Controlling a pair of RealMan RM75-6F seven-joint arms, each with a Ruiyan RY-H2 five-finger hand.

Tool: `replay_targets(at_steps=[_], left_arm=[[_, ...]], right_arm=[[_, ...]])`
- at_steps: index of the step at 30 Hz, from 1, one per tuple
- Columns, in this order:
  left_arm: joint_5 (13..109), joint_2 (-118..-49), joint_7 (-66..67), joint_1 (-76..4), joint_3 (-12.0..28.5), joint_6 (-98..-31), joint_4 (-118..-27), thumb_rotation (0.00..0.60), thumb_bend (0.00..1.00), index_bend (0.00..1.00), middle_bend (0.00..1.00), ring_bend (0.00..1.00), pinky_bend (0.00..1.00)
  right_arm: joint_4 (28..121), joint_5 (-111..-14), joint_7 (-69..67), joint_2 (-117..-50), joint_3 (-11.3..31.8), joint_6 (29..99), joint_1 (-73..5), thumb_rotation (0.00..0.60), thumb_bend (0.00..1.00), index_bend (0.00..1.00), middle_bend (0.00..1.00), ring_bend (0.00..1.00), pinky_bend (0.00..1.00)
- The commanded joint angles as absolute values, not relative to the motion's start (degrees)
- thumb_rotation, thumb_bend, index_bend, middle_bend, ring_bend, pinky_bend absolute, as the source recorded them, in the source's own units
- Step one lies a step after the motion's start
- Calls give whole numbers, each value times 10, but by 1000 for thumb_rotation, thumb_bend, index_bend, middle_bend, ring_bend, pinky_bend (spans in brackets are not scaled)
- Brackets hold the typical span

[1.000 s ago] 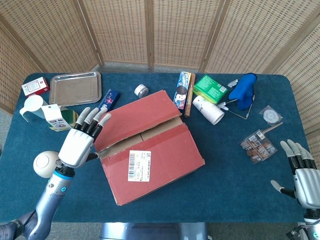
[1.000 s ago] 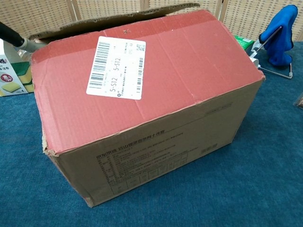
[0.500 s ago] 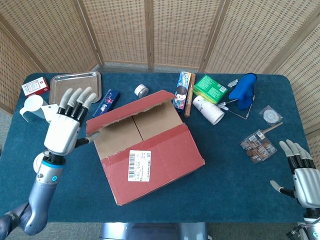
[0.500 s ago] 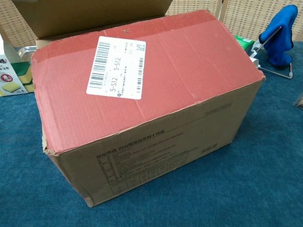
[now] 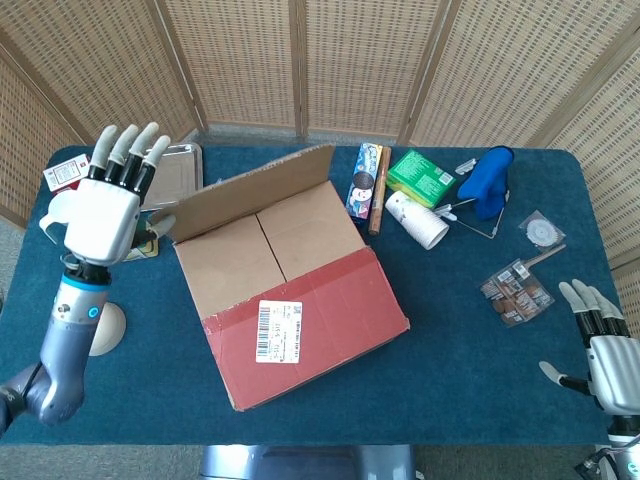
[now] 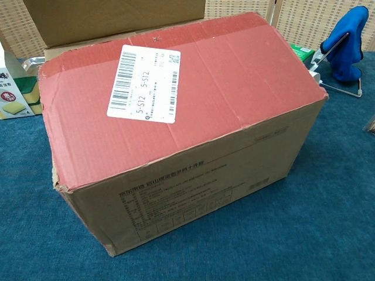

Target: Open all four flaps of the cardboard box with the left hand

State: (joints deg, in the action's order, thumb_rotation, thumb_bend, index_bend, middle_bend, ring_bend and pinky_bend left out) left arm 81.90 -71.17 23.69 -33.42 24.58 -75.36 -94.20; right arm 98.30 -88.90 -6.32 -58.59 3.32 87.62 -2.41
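The cardboard box (image 5: 290,290) sits mid-table. Its far long flap (image 5: 250,190) stands upright, baring two brown inner flaps (image 5: 270,250) that lie flat. The near long flap (image 5: 310,330), red with a white label, lies closed. My left hand (image 5: 105,205) is raised at the upright flap's left end with fingers spread and the thumb close to the flap's edge; it holds nothing. My right hand (image 5: 605,355) hovers open by the table's right front corner. In the chest view the box (image 6: 176,117) fills the frame, the raised flap (image 6: 117,20) shows at the top, and no hand is visible.
Behind my left hand lie a metal tray (image 5: 180,160) and a small red box (image 5: 62,178). A white ball (image 5: 105,328) sits at front left. Right of the box are paper cups (image 5: 418,220), a green box (image 5: 422,177), a blue cloth (image 5: 490,180) and snack packs (image 5: 515,292).
The far long flap has swung from barely lifted to fully upright. My left hand rose and moved back to the left with it. The right hand stayed put.
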Motion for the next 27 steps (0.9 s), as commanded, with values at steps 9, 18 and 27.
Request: replay_targets(at_steps=[9,18,27], left_arm=[[741,-754,224,-429,260,-654,-764,600,88,0,0,0,0],[705,-817,197,-466,227,-595,-632,600,88,0,0,0,0],[688,-764,120,-463,220,-548,-713,600,89,2,0,0,0]], right_arm=[[993,-917,-90,-571,24,882,-24,600,0,0,0,0,126],[1002,-939,-108,-563,18,891,-24,600,0,0,0,0,127],[998,-932,-125,-560,17,881,-29,600,0,0,0,0,129]])
